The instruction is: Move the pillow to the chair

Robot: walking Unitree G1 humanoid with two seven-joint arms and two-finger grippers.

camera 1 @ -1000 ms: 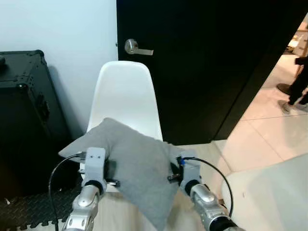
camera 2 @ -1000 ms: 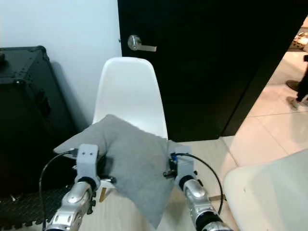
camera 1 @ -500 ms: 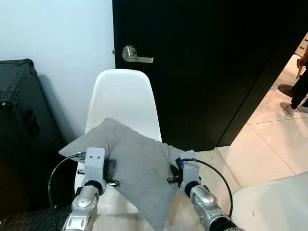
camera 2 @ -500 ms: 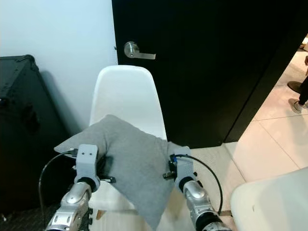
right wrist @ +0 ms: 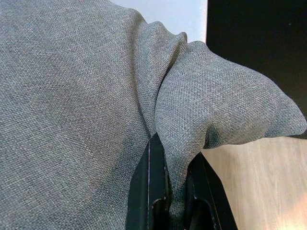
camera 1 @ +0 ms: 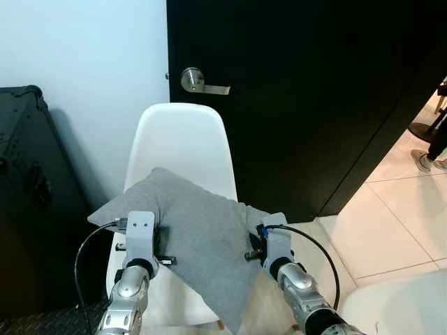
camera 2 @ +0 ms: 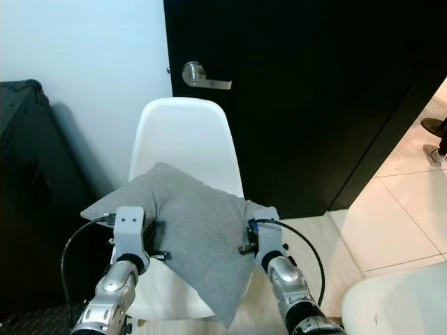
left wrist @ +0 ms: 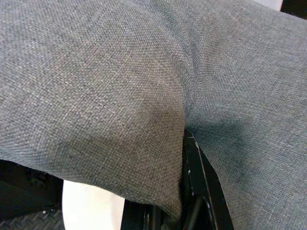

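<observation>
Beyond both pincers stands a glossy black door (camera 1: 307,105) with a brushed-metal lever handle (camera 1: 199,80). Off the left pincer's outer side is a black hard-shell case (camera 1: 28,202). Straight ahead sits the white moulded-plastic chair (camera 1: 181,150), smooth, with a rounded back. Held above its seat is the grey woven-fabric square pillow (camera 1: 199,234), soft and coarse-textured, one corner hanging down between the arms. The left pincer (left wrist: 184,191) is clamped narrow on a bunched fold of its left edge; the right pincer (right wrist: 175,184) pinches a fold of its right corner the same way.
</observation>
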